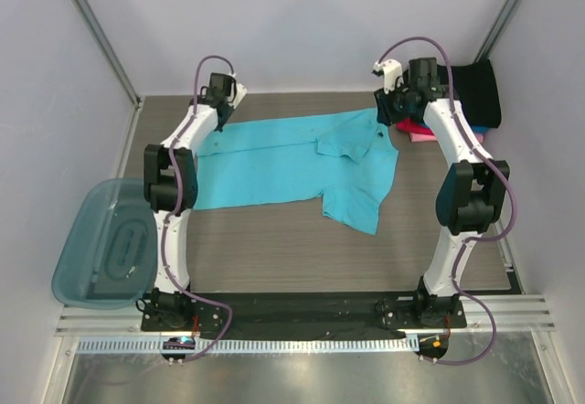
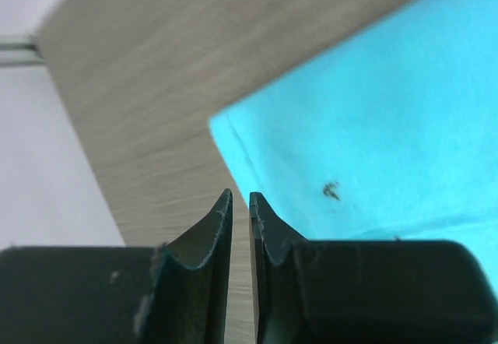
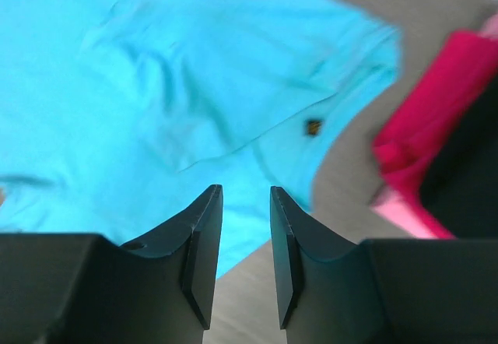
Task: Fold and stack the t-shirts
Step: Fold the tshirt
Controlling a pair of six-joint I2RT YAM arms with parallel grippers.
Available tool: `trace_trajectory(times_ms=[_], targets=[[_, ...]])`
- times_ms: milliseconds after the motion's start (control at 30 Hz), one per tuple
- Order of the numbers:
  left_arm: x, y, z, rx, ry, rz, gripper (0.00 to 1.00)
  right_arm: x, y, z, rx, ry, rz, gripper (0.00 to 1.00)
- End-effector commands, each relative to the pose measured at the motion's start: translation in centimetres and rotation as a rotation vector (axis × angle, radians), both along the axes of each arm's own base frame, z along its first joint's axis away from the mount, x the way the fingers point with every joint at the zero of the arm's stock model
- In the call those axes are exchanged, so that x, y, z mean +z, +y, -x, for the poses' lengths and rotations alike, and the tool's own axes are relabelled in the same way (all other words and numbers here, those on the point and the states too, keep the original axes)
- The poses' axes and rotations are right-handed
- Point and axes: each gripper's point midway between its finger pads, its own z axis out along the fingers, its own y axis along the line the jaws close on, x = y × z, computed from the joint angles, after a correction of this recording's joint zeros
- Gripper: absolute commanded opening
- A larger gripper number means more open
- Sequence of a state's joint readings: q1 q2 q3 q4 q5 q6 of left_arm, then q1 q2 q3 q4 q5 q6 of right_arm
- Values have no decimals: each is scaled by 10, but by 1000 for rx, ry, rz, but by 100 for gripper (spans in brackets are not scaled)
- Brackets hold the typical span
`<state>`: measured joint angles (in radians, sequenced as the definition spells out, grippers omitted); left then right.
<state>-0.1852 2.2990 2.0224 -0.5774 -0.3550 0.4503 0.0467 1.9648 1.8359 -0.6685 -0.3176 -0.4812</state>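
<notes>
The turquoise t-shirt [image 1: 283, 162] is spread across the far middle of the table. The left gripper [image 2: 240, 196] is hovering by its far-left corner, fingers almost pressed together, nothing pinched. The right gripper [image 3: 245, 190] is poised over the collar end, fingers slightly parted and empty, probably so a fold can be started. The folded shirts [image 1: 475, 98] are stacked far right.

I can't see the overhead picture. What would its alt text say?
A turquoise t-shirt lies spread but rumpled on a wooden table, between the left arm and right arm reaching toward its far corners. A black shirt and pink shirt sit far right; a plastic bin sits left.
</notes>
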Motion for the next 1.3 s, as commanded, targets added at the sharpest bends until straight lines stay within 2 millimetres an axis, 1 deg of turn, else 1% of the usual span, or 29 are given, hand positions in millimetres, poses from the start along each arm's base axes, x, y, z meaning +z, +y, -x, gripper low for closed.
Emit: trace_trajectory(times_ms=[0,67,100,167,200,233,367,400,433,467,500,567,600,667,733,833,967,1133,1200,1233,1267], targets=[[-28,11,26,14,121,23,14,-44,31,42,97,171,-85,37],[-35,14,31,5,159,23,13,-52,44,57,143,207,-89,38],[-38,16,36,10,187,22,13,-54,47,60,152,217,-95,39],[-48,19,42,18,227,26,13,-61,53,66,175,234,-94,39],[-50,20,43,22,230,29,13,-64,59,68,188,241,-85,40],[-54,21,44,24,236,31,13,-67,60,68,190,245,-79,40],[-65,23,42,31,250,16,12,-82,63,60,190,260,-59,40],[-72,24,42,33,262,12,12,-84,63,58,187,260,-56,41],[-74,24,41,35,264,9,12,-85,64,56,186,256,-52,41],[-73,24,38,36,255,8,12,-86,64,53,185,253,-46,41],[-77,25,38,36,263,5,12,-94,61,51,176,263,-29,41],[-77,26,36,40,257,-1,11,-99,59,47,169,266,-9,41],[-78,27,35,39,258,-4,12,-106,57,45,162,273,5,42],[-81,27,34,41,257,-8,11,-109,55,40,154,270,16,42],[-83,29,34,45,261,-11,11,-118,52,36,141,275,29,42],[-84,30,34,43,262,-15,11,-125,52,30,136,280,35,42],[-85,32,31,47,258,-19,11,-129,53,24,132,280,33,42],[-83,32,28,50,249,-18,11,-132,56,22,139,282,33,40],[-83,33,28,51,248,-20,11,-133,58,23,146,282,35,36],[-84,33,28,51,250,-20,11,-133,58,23,146,283,35,36],[-83,32,28,49,248,-20,11,-134,59,24,148,284,37,33]])
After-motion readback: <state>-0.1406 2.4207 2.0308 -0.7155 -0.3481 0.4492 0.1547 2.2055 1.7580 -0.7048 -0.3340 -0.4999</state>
